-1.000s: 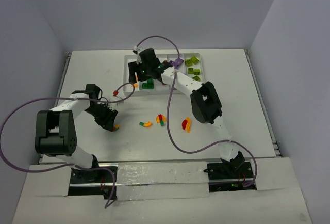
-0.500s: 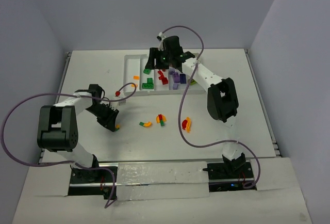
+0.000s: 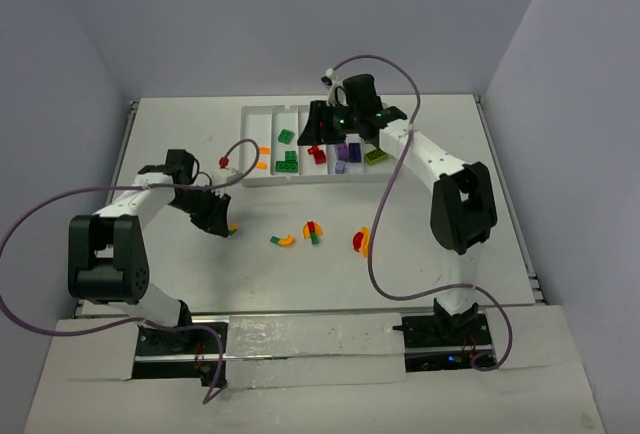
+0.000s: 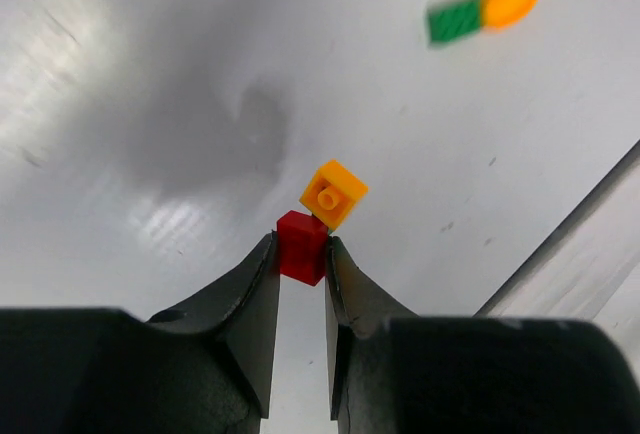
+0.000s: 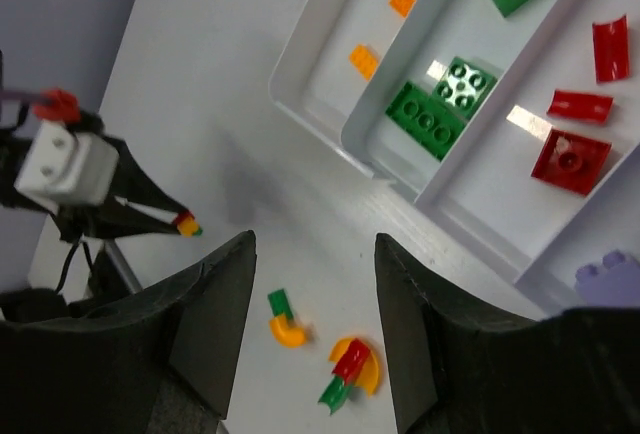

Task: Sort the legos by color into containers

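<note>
The left gripper (image 4: 300, 246) is shut tight on a small red brick (image 4: 302, 251). The brick is pinched by its two sides, right at the fingertips. An orange and a green brick (image 4: 333, 194) are stuck to its far end. The stack is held low over the table (image 4: 150, 74), on the left side and well apart from the tray (image 3: 250, 144).

To do this step well, the pinch should be kept firm, because only a little of the red brick is gripped. Three colours are joined here, so the stack probably has to be pulled apart before it is sorted. Red would go in the red lane, green in the green lane and orange in the end lane (image 5: 320, 94).

The stack points straight out from the fingertips, away from the wrist. Its long line runs the same way as the fingers, red first, then orange and then green. The orange brick is turned cornerwise, with its round bump facing the wrist camera.

The right gripper (image 5: 315, 249) is spread wide with nothing in it, over the middle of the tray. More legos (image 3: 313, 231) are seen on the table.
</note>
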{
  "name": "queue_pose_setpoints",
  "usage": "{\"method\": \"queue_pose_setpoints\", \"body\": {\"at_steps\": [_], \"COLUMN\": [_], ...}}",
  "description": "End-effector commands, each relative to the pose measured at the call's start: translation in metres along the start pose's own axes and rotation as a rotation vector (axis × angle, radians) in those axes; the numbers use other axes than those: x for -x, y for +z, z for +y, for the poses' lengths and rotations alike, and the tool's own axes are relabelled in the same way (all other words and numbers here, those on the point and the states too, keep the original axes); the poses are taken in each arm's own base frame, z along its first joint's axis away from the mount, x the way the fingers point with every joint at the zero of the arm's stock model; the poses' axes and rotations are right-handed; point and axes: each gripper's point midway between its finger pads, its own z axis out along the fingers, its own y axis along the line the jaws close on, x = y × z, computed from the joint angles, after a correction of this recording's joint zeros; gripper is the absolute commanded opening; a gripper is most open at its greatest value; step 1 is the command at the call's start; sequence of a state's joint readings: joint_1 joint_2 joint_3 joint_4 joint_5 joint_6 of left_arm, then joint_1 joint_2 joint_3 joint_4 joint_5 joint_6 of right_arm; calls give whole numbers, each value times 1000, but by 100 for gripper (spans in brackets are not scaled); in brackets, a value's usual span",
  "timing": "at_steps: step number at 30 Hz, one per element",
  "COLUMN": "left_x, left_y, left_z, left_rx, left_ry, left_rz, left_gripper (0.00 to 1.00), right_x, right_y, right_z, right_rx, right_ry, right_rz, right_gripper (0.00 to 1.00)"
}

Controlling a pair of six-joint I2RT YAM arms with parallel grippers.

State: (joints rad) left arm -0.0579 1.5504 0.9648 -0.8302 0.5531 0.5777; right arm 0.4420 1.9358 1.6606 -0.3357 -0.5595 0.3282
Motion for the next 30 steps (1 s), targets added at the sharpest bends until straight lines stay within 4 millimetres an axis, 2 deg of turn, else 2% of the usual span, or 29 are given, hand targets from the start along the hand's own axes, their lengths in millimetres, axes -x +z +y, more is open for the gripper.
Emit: {"method": "queue_pose_setpoints", "body": {"at_steps": [1, 2, 8, 10, 16, 22, 30], "left_x": [70, 78, 120, 130, 154, 161, 162], "left_y": [-28, -30, -40, -45, -59, -63, -63], "left_z": [-25, -28, -56, -66, -98, -114, -127], "left_rx": [-55, -56, -96, -129, -275, -351, -419], "left_ry": [22, 22, -7, -17, -97, -100, -100], "left_rz": [-240, -260, -421, -463, -560, -571, -563], "left_gripper": [0, 0, 0, 0, 0, 0, 0], "right_x": [1, -7, -23, -29, -54, -73, -78], "right_y": [-44, -52, -73, -75, -69, -60, -48], "right_z": [49, 62, 94, 99, 120, 133, 138], "right_rx": [206, 271, 438, 456, 525, 559, 548], "right_ry": [-99, -106, -92, -92, -102, -116, -137], "right_rz": [-25, -4, 15, 18, 76, 118, 147], "right_gripper": [58, 58, 58, 57, 43, 41, 41]}}
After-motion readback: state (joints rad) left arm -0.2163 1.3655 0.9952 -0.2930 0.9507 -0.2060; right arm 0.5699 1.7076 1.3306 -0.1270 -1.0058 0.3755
